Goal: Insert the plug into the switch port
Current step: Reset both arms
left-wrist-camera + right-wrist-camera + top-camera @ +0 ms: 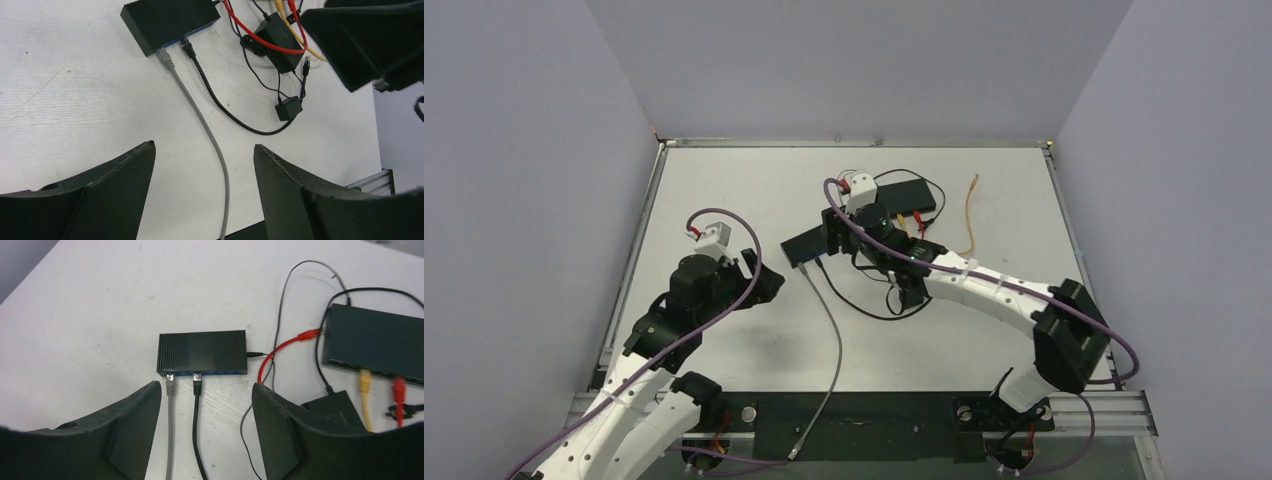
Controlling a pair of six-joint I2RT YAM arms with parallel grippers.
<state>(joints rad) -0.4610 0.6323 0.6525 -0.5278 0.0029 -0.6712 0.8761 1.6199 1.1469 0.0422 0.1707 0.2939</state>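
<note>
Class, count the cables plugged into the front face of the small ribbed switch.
2: the grey cable near the left end, and the black cable just right of it. None appears hidden.

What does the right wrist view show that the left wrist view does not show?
Only the right wrist view shows the large switch, with a yellow plug and a red plug in its front ports. Only the left wrist view shows a small black box on a thin wire, part of the right arm and the table's rail. Both show the small switch, with the grey plug and the black plug in its ports, and the adapter.
</note>
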